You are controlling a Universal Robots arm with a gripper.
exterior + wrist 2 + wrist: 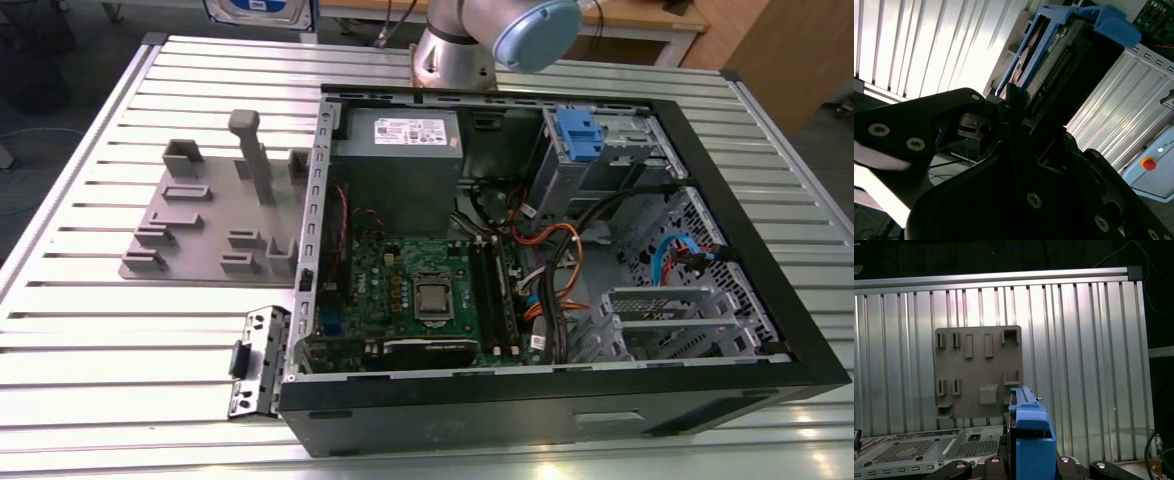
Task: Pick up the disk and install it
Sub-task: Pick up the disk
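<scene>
Near the open computer case (747, 300), up off the desk (80, 330), the disk (1029, 440) (1054, 67) stands on edge in my grip. It is a flat silver drive wrapped in a bright blue plastic bracket. The first wrist view shows it edge-on, and the second wrist view shows a row of connector pins along its dark underside.

The desk is ribbed aluminium and catches bright glare. On the exterior view's left of the case lies a grey slotted fixture plate (200, 230) (979, 370) with one tall post. Inside the case I see a grey power supply (396, 140), a green motherboard (414, 290), orange and black cables, and a metal drive cage (601, 150) with a small blue latch. My arm's base (461, 50) stands just behind the case. Past the desk's edges there is dark floor and some wooden furniture (747, 40), and a box with a red button (1149, 163) sits off the desk.

My end effector (1018, 107) is closed on the disk, its black fingers (996, 461) pressing the drive's two broad sides at one end. I cannot tell exactly where the disk hangs over the case.
</scene>
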